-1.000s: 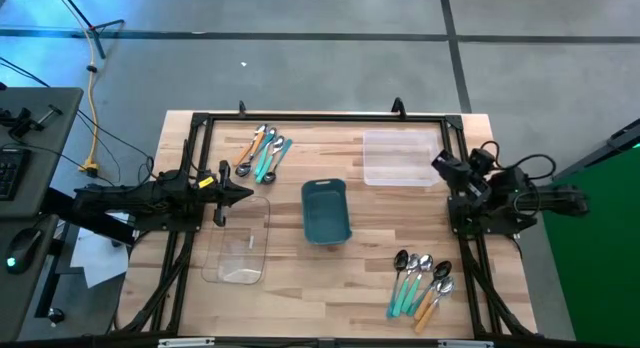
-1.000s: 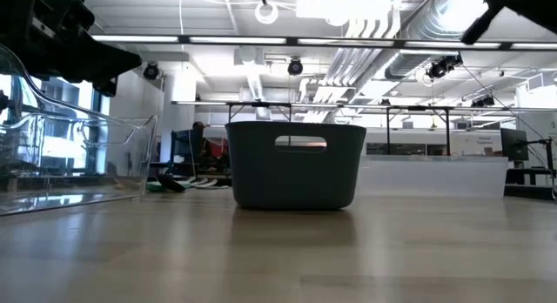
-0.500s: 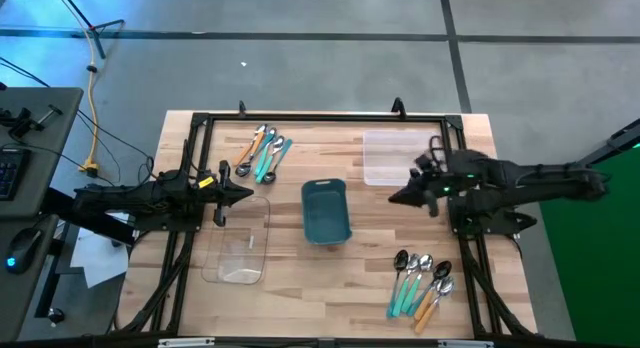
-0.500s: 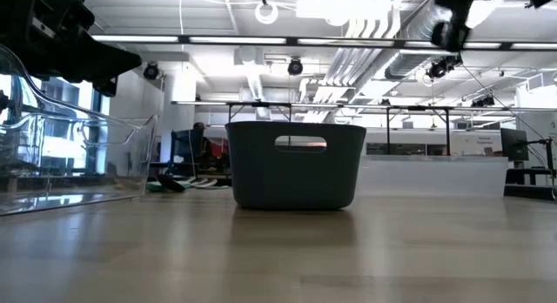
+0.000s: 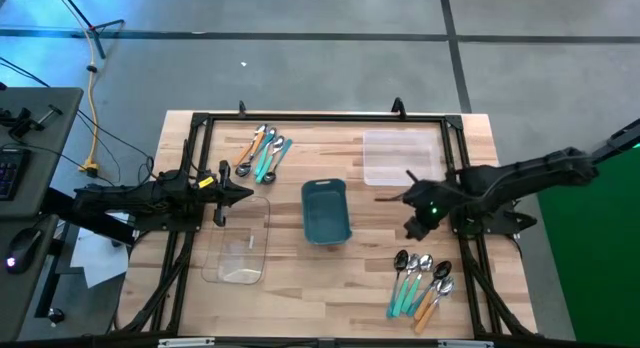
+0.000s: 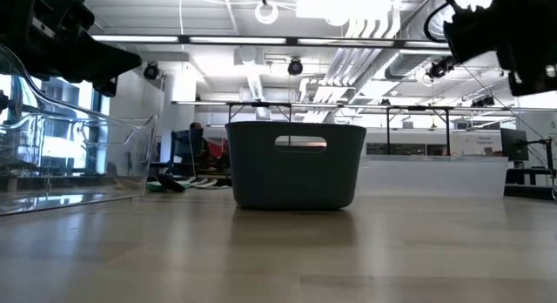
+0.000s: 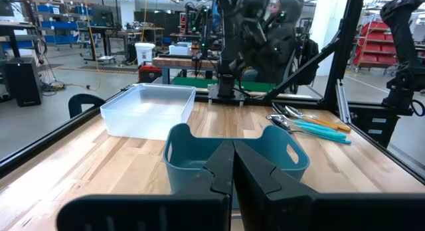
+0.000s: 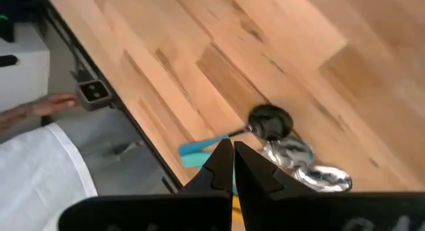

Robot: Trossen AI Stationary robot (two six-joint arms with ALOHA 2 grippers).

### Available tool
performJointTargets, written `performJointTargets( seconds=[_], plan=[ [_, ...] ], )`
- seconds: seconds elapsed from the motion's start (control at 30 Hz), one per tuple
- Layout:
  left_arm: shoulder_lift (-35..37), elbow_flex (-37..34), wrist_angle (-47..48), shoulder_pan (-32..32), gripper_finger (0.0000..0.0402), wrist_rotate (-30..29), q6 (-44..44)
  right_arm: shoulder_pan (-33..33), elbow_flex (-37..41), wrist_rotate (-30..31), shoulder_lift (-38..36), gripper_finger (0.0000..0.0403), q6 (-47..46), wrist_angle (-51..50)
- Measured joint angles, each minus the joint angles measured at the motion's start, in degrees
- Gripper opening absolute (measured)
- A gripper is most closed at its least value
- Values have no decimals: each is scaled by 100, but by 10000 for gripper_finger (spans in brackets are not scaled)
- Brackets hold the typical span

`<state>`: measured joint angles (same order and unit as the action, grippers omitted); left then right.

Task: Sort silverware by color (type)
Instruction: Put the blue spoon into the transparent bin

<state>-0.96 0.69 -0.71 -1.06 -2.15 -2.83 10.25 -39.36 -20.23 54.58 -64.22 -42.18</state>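
1. Right tool (image 5: 400, 196) is out over the right part of the tabletop (image 5: 370, 288), right of the bin (image 5: 326, 211) and nearer than the far clear tray (image 5: 400, 156). Its fingers are pressed together with nothing in them; the right wrist view shows them meeting tip to tip with spoons just beyond them.

2. Its nearest spoons (image 5: 421, 285) lie fanned in the near right part of the tabletop, bowls pointing toward the far side, teal and orange handles trailing to the near edge. A second cluster of spoons (image 5: 262, 150) sits at the far left, well apart.

3. Right wrist view looks down on a dark-bowled spoon (image 8: 269, 121) with a teal handle, and shiny bowls just beside it. That looks like the likely first pick.

4. To do this well, I'd say: open the fingers before descending, not at the last moment.

5. Go for a handle, not a bowl. The bowls lie touching or nearly so; the handles spread apart and give cleaner room.

6. Straddle one handle only, fingers across it, so a neighbour doesn't get dragged along.

7. Left tool (image 5: 246, 194) waits, fingers together and empty, above the near clear tray (image 5: 240, 246), facing the bin.
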Motion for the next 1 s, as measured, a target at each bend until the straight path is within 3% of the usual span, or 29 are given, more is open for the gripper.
performJointTargets(
  seconds=[0.3,0.53,0.73,0.87,1.0],
  plan=[
    [0,2,-2,0,0,0,0,651,632,83,443,1,-1060,900],
    [0,2,-2,0,0,0,0,742,989,693,652,9,-1248,985],
    [0,1,-1,0,0,2,1,748,1030,813,655,88,-1332,973],
    [-1,2,-2,0,0,2,0,816,1030,667,657,153,-962,972],
    [1,1,0,0,0,1,1,836,1030,788,713,193,-502,996]
  ],
)
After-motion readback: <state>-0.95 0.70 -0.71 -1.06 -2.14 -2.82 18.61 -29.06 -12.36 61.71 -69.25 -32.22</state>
